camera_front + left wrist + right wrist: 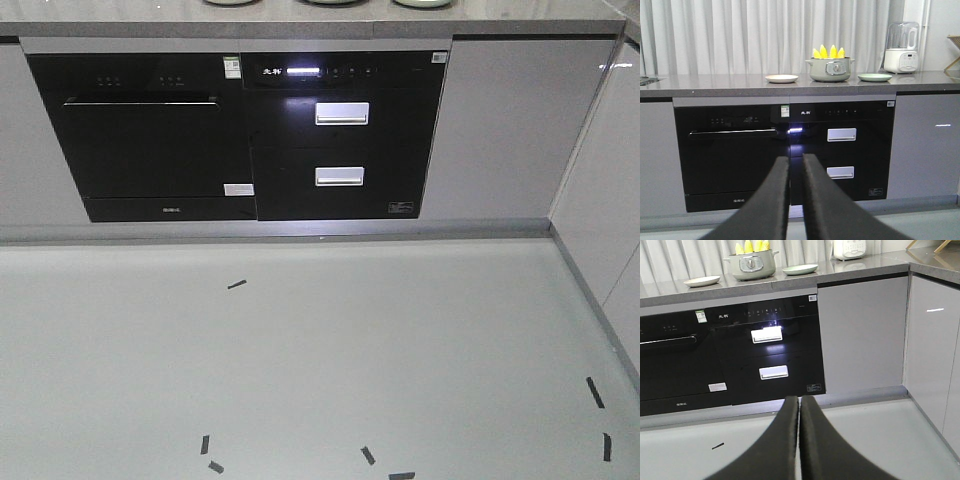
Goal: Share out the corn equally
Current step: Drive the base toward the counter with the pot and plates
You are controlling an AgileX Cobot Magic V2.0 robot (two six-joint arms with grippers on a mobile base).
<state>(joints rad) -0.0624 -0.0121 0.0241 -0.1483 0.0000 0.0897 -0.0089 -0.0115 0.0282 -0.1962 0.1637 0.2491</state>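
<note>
Held out level, pointing forward, both arms are well apart from the counter (715,86).

Left gripper (795,160): jaws drawn together, just a thin slit between them, closed on themselves.

Right gripper (798,400): jaws together as well, pads all but touching.

Corn (828,51): yellow cobs stand tips-up in the grey-green pot (830,70) at mid-counter. Four tips show in the left wrist view, and all visible corn is in that pot.

Cream plate (781,78) sits near the pot on its left and the pale green plate (875,77) near it on the right, neither touching it.

White blender (901,47) stands further right on the counter, in front of the curtain.

Below the counter are a black oven (730,150) and a black drawer unit (842,150) with two white handles.

Front view shows short black tape marks (237,284) scattered on the floor.
</note>
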